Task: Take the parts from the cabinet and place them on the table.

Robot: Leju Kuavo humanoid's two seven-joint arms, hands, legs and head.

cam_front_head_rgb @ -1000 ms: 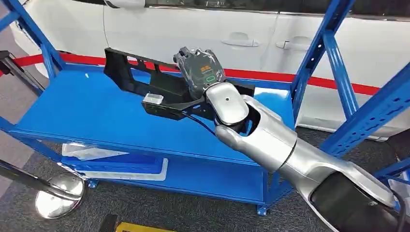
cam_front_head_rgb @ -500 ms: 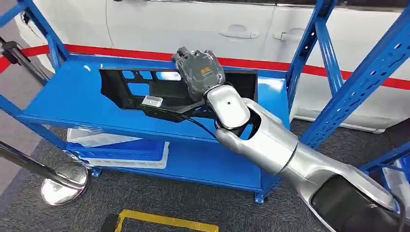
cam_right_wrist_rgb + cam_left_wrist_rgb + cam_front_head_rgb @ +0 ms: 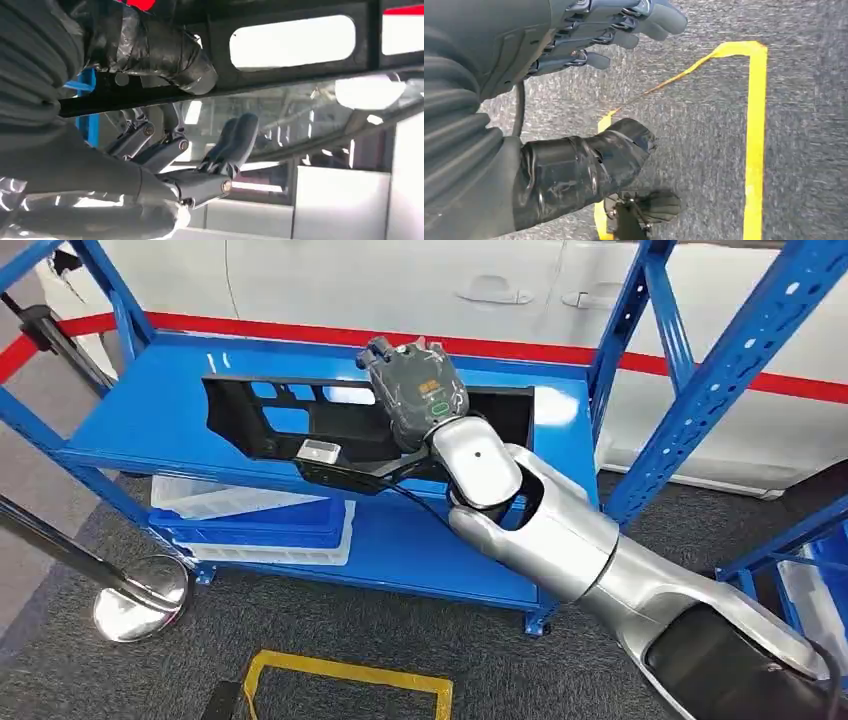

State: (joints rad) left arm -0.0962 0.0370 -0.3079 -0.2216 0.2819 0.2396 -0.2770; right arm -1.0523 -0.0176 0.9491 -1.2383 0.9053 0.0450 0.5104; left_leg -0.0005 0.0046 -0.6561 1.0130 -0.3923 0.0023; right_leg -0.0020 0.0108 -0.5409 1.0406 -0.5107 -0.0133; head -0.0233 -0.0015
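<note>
A long black plastic part (image 3: 285, 425) with several cut-out windows stands on edge over the blue cabinet shelf (image 3: 140, 425). My right hand (image 3: 415, 390) grips its upper rim near its right end. In the right wrist view the taped thumb (image 3: 150, 50) lies across the black part (image 3: 292, 75), with the darker fingers (image 3: 227, 145) curled on its other side. Whether the part's lower edge touches the shelf I cannot tell. My left hand (image 3: 589, 35) hangs over grey carpet with its fingers loosely apart and nothing in them.
Blue rack uprights (image 3: 700, 390) rise on the right and a white car (image 3: 400, 280) stands behind the cabinet. White and blue trays (image 3: 260, 525) lie on the lower shelf. A chrome stanchion base (image 3: 140, 598) and yellow floor tape (image 3: 340, 675) are in front.
The black part has swung from being held slanted above the shelf to standing along it, still in my right hand. The camera has shifted, so the whole scene sits differently.
</note>
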